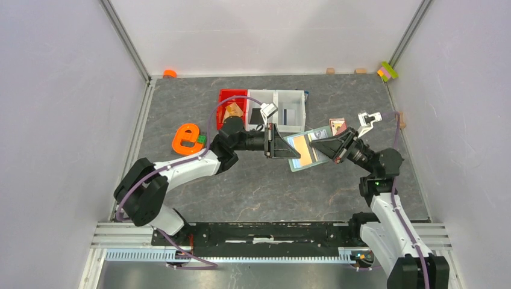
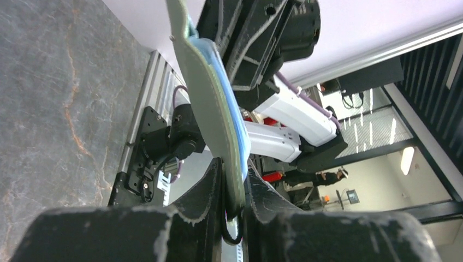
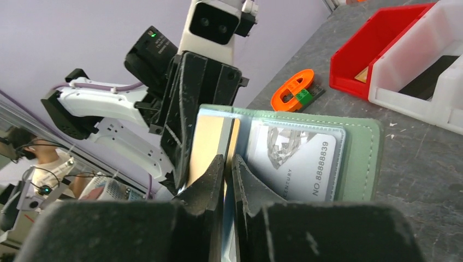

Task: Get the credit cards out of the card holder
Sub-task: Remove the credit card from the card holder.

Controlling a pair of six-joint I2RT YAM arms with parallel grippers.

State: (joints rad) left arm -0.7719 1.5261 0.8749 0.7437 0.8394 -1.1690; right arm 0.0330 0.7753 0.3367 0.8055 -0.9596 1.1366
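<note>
One card holder (image 3: 363,158) shows two credit cards (image 3: 295,158): one grey-white, one tan-gold card (image 3: 205,147). At twelve o'clock stand one red bin (image 1: 222,101) and two white bins (image 1: 292,92). One pink square (image 1: 338,126) lies at one o'clock, and one orange letter-shaped piece (image 1: 187,139) at ten. Along the far wall sit one orange cap (image 1: 170,73), two tan blocks (image 1: 329,70) and one multicoloured block (image 1: 388,71).

The holder (image 3: 361,164) is made of a matt sage-green, leather-like material, stitched along its edge. The grey card (image 3: 295,158) is covered by a clear, glossy plastic pocket; the gold card (image 3: 203,144) is finished smooth and shiny. The table (image 3: 426,185) is surfaced in matt, stone-veined dark grey. The red bin (image 3: 377,52) and white bin (image 3: 431,54) are moulded in glossy plastic. The fingers (image 3: 210,188) of the right gripper (image 3: 228,159) are formed in matt black plastic, scuffed pale at the edges.
</note>
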